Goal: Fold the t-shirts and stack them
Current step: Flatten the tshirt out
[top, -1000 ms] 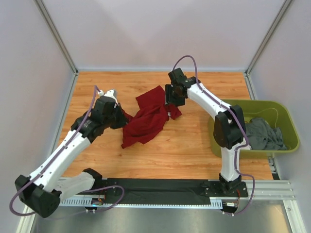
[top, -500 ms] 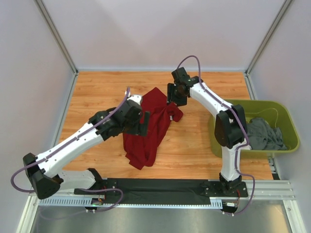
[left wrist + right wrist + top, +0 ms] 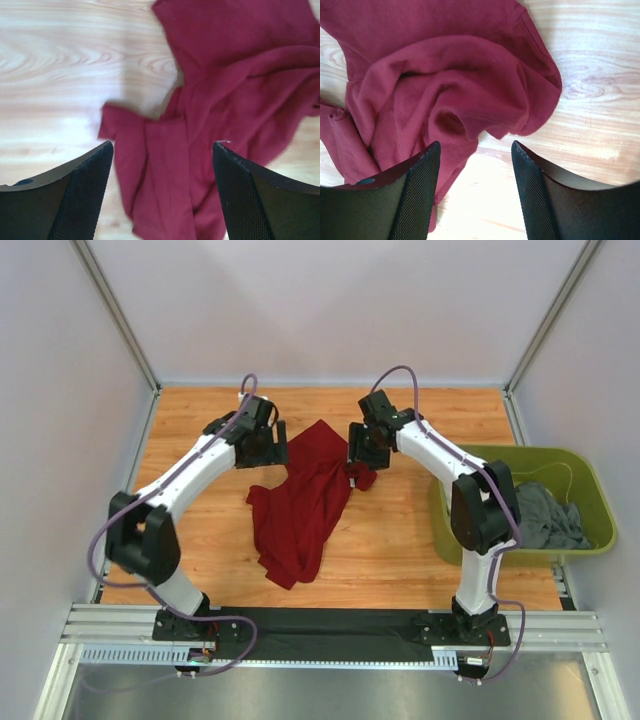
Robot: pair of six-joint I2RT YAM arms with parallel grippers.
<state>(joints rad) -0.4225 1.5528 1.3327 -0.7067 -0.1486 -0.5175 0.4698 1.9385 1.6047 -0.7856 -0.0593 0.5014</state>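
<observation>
One dark red t-shirt [image 3: 303, 508] lies crumpled in a long heap mid-table. My left gripper [image 3: 270, 450] hovers at its back left edge, open, with rumpled red cloth [image 3: 210, 100] below and between the fingers [image 3: 75, 200] but nothing pinched. Over the shirt's back right corner my right gripper [image 3: 360, 462] is open too; in its wrist view a bunched fold of the shirt [image 3: 450, 95] lies just beyond the fingertips [image 3: 420, 190], with bare wood between them. A dark grey t-shirt [image 3: 545, 518] sits bundled in the tub.
An olive-green plastic tub [image 3: 437, 512] stands at the table's right edge beside the right arm. Pale walls close in the back and both sides. A black strip [image 3: 320, 625] and metal rail run along the near edge.
My left gripper has let go of the red shirt, opened, and swung from the shirt's left side to the back left. The shirt now lies longer, stretched toward the front. The right gripper barely moved.
</observation>
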